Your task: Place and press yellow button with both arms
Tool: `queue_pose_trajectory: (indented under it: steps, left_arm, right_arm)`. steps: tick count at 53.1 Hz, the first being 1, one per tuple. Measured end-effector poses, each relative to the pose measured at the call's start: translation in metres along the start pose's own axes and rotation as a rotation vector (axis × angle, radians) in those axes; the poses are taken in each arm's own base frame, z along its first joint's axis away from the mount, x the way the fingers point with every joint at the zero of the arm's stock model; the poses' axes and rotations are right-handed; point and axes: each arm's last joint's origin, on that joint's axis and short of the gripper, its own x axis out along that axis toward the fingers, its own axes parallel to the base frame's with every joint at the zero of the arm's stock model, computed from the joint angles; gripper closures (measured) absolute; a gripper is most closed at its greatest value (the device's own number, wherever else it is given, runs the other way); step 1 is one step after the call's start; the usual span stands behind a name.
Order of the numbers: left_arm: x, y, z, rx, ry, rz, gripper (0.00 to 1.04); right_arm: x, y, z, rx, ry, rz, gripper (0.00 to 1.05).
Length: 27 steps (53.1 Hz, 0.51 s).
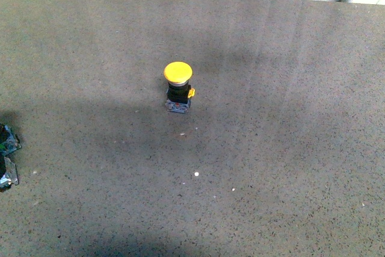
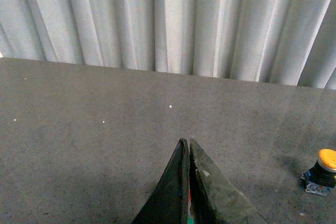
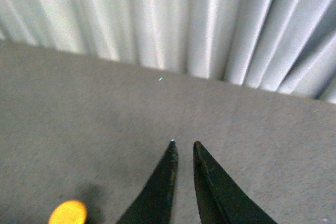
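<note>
- Grey speckled counter [image 1: 289, 148], backed by a pale pleated curtain [image 2: 157, 19] along the far edge.
- Left tool [image 2: 187, 141]: clenched, tips all but touching. Something red and green glimpsed between the fingers, too unclear to name. Hovering by the blue-silver bases of two other buttons.
- Right tool [image 3: 184, 144]: parted by a narrow gap, counter visible through it, grasping nothing. Raised over bare counter.
- Only a dark bit of the right tool in the front view, at the top right edge.
- Yellow button [image 1: 178, 88]: upright on its silvery base, cap up, small side tab showing. Ahead of the left tool and well apart from it, off toward the right arm's side. Nearer the right tool, toward the left arm's side, with only the cap showing there.
- Judged from this: placing looks done, pressing not yet begun.
- To press well: bring one tool in low and close gently round the black body, under the cap, to steady it.
- Then lower the other tool, clenched, straight down onto the middle of the cap. Avoid any sideways push, since a tall body on a small base looks likely to topple.
- Blue-silver bases of two other buttons: close to the left tool, best left alone.
</note>
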Motion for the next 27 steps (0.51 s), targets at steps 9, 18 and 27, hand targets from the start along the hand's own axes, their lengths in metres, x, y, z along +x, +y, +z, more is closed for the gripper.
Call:
queue_pose_trajectory:
  steps: [9,18,27]
  left_arm:
    - [0.000,0.000,0.000,0.000,0.000,0.000,1.03]
    - [0.000,0.000,0.000,0.000,0.000,0.000,1.03]
    - [0.000,0.000,0.000,0.000,0.000,0.000,1.03]
  right_arm:
    - [-0.041,-0.036,-0.011,0.013,-0.112,-0.019,1.03]
    - [-0.070,-0.058,-0.031,0.005,-0.090,-0.023,1.03]
    - [-0.093,-0.072,-0.041,0.006,-0.091,-0.027,1.03]
